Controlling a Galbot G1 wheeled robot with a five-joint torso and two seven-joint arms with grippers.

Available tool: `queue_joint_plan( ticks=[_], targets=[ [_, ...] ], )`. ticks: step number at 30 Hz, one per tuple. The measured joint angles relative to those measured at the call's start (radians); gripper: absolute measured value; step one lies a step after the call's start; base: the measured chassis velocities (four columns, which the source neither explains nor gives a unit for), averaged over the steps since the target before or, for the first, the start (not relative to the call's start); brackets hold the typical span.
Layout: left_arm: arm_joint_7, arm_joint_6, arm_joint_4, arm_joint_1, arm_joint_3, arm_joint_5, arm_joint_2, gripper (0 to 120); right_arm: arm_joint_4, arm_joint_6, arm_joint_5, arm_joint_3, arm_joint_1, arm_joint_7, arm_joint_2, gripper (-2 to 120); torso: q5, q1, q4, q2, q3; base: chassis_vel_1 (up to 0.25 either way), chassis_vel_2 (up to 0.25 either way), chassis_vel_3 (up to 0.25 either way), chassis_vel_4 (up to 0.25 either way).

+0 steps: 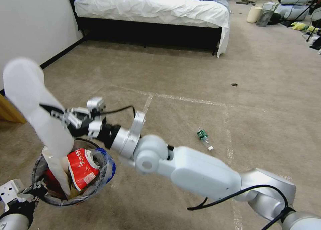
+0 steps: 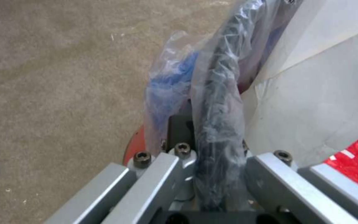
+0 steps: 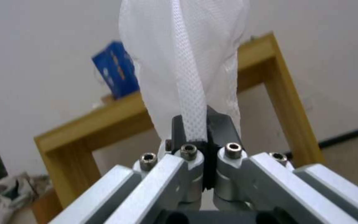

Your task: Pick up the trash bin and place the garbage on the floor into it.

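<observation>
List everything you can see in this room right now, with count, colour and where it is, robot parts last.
trash bin: one, with dark rim and clear liner, held off the carpet at lower left
white slipper sole: one, white, pinched above the bin
red wrapper: one, red with white print, inside the bin
plastic bottle: one, clear with green label, on the carpet mid-room
dark scrap: one, on the carpet farther off
bed: one, white sheets, against the far wall
white bucket: one, cream, beside the bed
left gripper: one, shut on the bin's rim
right gripper: one, shut on the sole's strap
</observation>
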Motion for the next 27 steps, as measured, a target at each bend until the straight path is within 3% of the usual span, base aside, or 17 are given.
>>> queue_joint_plan(
  ticks=[19,27],
  targets=[
    [0.000,0.003,-0.029,0.010,-0.002,-0.013,-0.002,1,-0.284,0.110,-0.141,-0.145,-0.032,-0.071,0.107,0,0.0000,0.000,0.0000,0.000,0.000,0.000,0.000,0.000,0.000],
    [-0.001,0.003,-0.030,0.011,-0.003,-0.015,-0.001,1,-0.326,0.135,-0.174,-0.171,-0.023,-0.085,0.117,0,0.0000,0.000,0.0000,0.000,0.000,0.000,0.000,0.000,0.000]
  ],
)
